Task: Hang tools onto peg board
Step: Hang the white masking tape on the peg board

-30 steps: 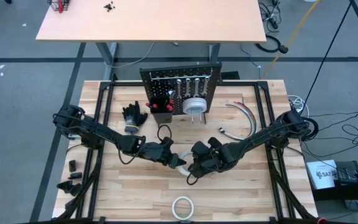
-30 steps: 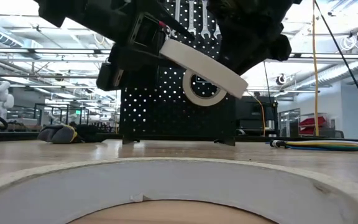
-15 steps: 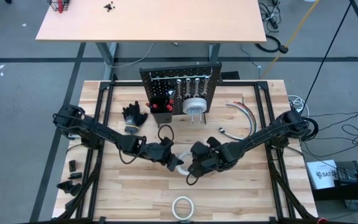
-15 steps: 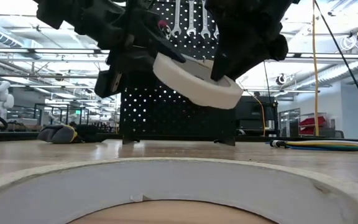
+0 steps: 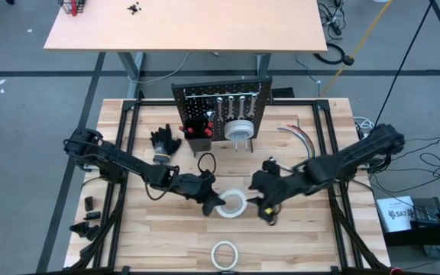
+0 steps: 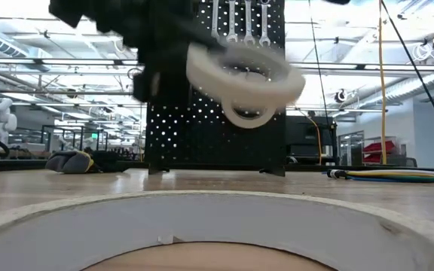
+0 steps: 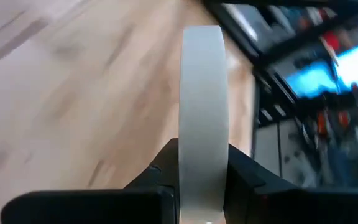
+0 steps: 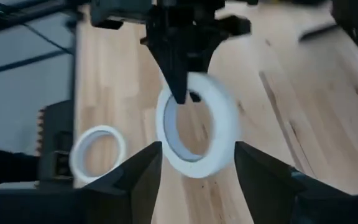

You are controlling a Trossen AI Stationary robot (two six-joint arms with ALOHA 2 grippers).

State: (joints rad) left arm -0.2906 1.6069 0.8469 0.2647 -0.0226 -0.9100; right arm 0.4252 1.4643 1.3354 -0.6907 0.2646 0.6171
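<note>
A white tape roll [image 5: 233,204] hangs above the middle of the table, with my left gripper [image 5: 218,202] shut on it. In the low view the roll [image 6: 243,75] shows tilted, in front of the peg board [image 6: 217,143]. To the roll's right, my right gripper [image 5: 260,200] stands open and apart from it; in its wrist view the fingers [image 8: 142,171] are short of the roll [image 8: 197,127]. The upright black peg board [image 5: 221,107] at the far side carries silver wrenches [image 5: 231,103] and another tape roll [image 5: 239,130]. A third roll [image 5: 224,254] lies flat near the front edge. My left gripper pinches the roll's rim between its two fingers [image 7: 166,171], one on each flat face, across the tape's width [image 7: 202,124]. The fingers come from the table's left, slanting down. The roll is lifted clear of the table and tilted, and it reaches out beyond the fingertips.
Black gloves [image 5: 164,141] lie left of the peg board, and curved grey hoses [image 5: 300,137] lie to its right. Small dark parts [image 5: 90,218] sit at the table's left edge. A black frame runs around the tabletop.
My right gripper has let go of the roll and has drawn back upward and toward the table's right edge. The roll stays in my left gripper, which has rolled its wrist. The roll has turned with it and now shows its hole from above.
</note>
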